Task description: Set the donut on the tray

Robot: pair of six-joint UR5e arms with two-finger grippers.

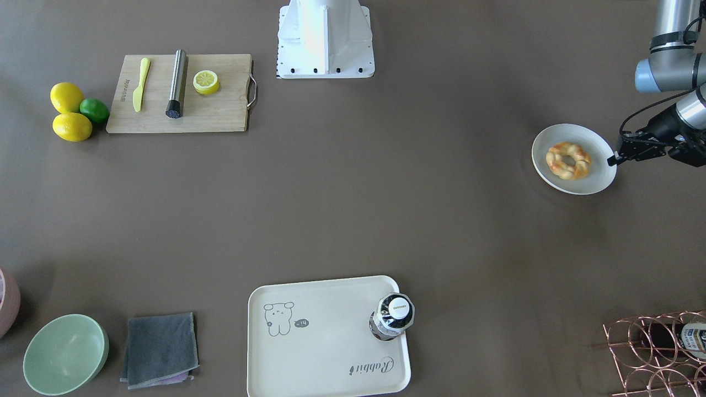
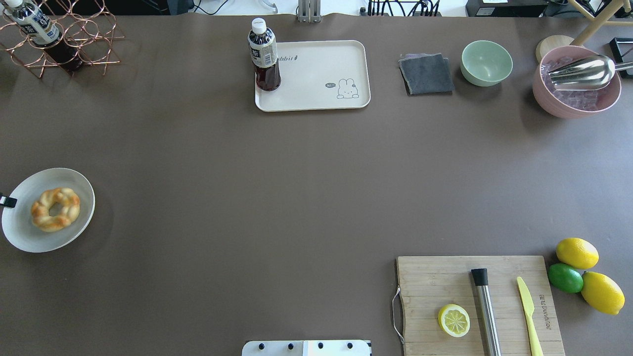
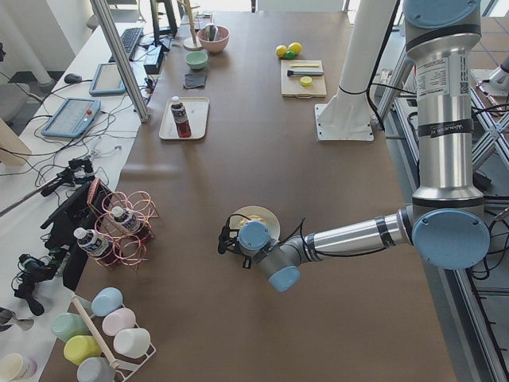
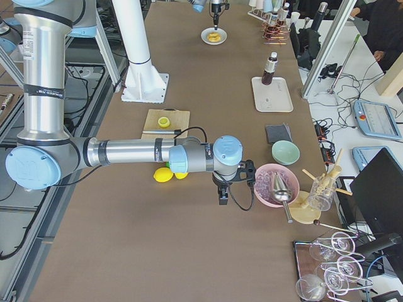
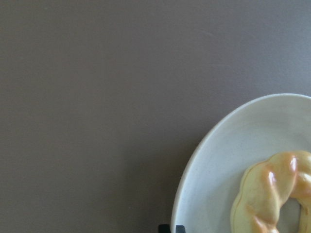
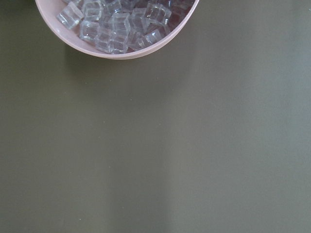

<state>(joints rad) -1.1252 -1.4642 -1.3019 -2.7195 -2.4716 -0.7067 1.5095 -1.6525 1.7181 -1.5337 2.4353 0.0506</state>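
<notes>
Seen from overhead, the donut [image 2: 55, 209] is lying flat near the middle of a round off-white plate [image 2: 22, 235], which is sitting at the table's 9 o'clock edge. The tray [image 2: 316, 74] is resting well apart from it, up at the table's 12 o'clock edge, and is carrying a dark-liquid bottle [image 2: 264, 54] that is standing upright at the tray's 9 o'clock end; the cartoon drawing is showing toward the tray's 4 o'clock corner. The left gripper [image 1: 612, 160] is gripping the plate, at the plate's 3 o'clock rim in the front-facing view, with its fingers pointing toward the donut and not touching it. In the left wrist view its two dark fingertips [image 5: 165, 228] are peeking in at 6 o'clock, sitting pressed together with the plate's rim between them. The right gripper [image 4: 221, 196] is hanging at the far end of the table from the donut, just beside a pink bowl [image 6: 116, 54] that is holding clear ice cubes [image 6: 121, 19]; whether its fingers are apart or together, I cannot tell, since only the side camera is catching it.
</notes>
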